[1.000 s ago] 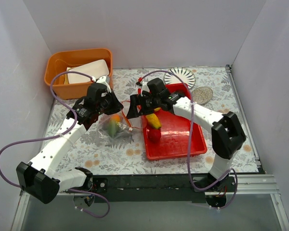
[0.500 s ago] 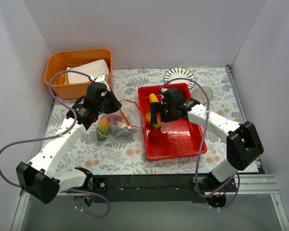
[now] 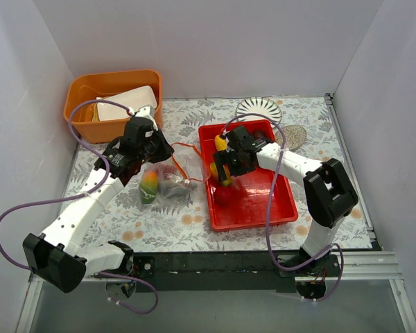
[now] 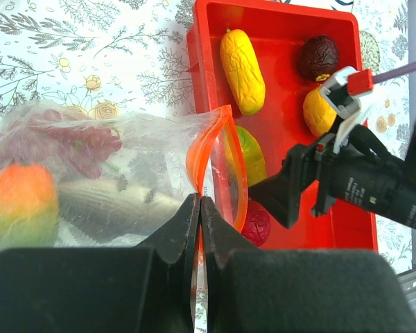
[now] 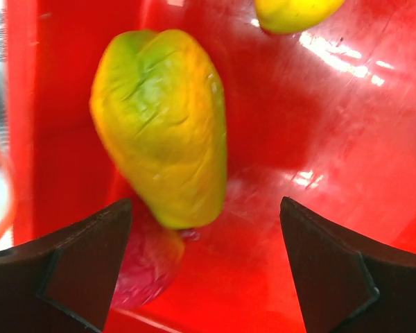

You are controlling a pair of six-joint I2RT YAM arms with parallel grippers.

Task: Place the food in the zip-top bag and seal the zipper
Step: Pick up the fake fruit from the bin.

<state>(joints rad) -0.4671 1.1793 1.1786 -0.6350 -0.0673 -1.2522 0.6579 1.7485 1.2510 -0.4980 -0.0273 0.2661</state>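
The clear zip-top bag (image 4: 90,173) lies on the table with a mango (image 4: 21,201), purple grapes (image 4: 76,142) and a grey fish-like piece (image 4: 118,205) inside. My left gripper (image 4: 200,208) is shut on the bag's mouth edge by the orange-red zipper (image 4: 218,149), holding the mouth open toward the red tray (image 3: 286,211). My right gripper (image 5: 204,229) is open low in the tray, straddling a yellow-green mango (image 5: 163,125) with the red apple (image 5: 145,263) beside it. Also in the tray are corn (image 4: 241,69), a dark plum (image 4: 317,57) and a second yellow mango (image 4: 317,111).
An orange bin (image 3: 111,87) holding a white object stands at the back left. A striped plate (image 3: 258,109) and a round speckled disc (image 3: 291,135) lie behind the tray. White walls enclose the table on three sides.
My right gripper has drawn back from the bag's mouth to the tray and come down over the mango there. A mango has slid deeper into the bag. The left gripper has held still.
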